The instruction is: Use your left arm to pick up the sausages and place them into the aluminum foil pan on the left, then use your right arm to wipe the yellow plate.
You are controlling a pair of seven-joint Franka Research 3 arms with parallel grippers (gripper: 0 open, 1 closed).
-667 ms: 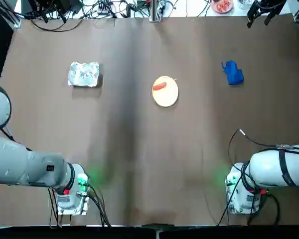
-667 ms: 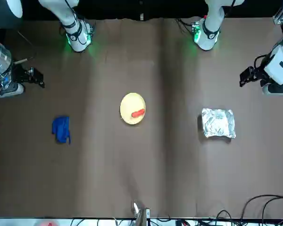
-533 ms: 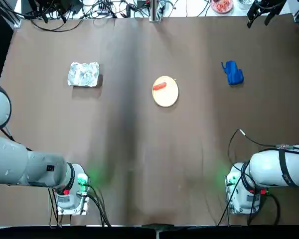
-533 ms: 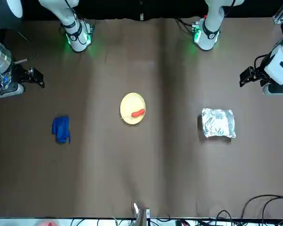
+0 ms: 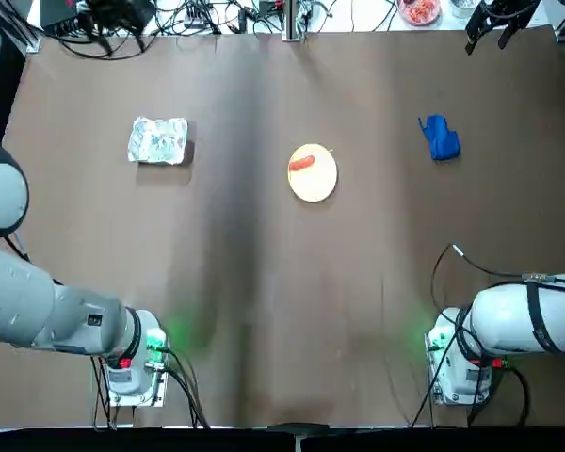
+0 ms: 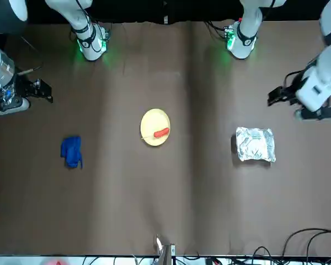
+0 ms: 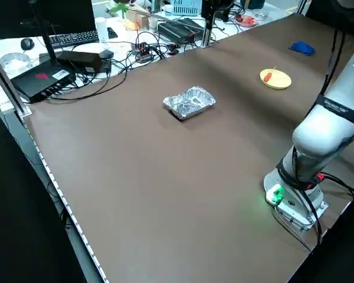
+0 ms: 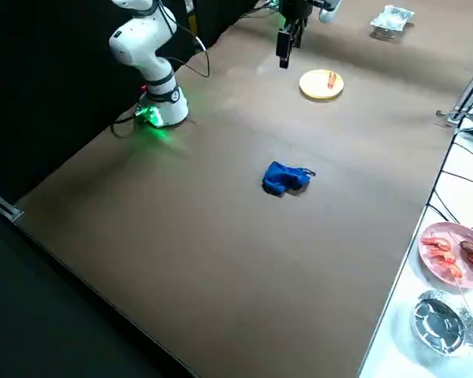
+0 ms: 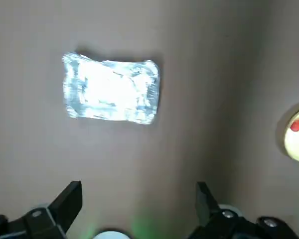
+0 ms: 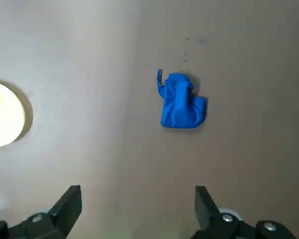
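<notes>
One orange-red sausage (image 5: 301,162) lies on the yellow plate (image 5: 314,181) near the table's middle; it also shows in the front view as the sausage (image 6: 161,132) on the plate (image 6: 152,122). The crinkled aluminum foil pan (image 5: 158,140) sits to the left, holding nothing. My left gripper (image 6: 281,95) hovers open above the table, nearer the bases than the foil pan (image 6: 255,144); its wrist view shows the gripper (image 9: 137,199) with the pan (image 9: 110,91) beyond. My right gripper (image 6: 36,88) hangs open on the right side, its wrist view (image 10: 137,199) showing the blue cloth and part of the plate.
A crumpled blue cloth (image 5: 440,137) lies on the right side of the table, also seen as the cloth (image 10: 182,102) under the right wrist. Cables and electronics (image 7: 65,59) crowd the far edge. A pink dish of food (image 8: 455,252) sits beyond that edge.
My left gripper has shifted a little toward the table's middle and the foil pan. The right arm, plate, sausage and cloth have not moved.
</notes>
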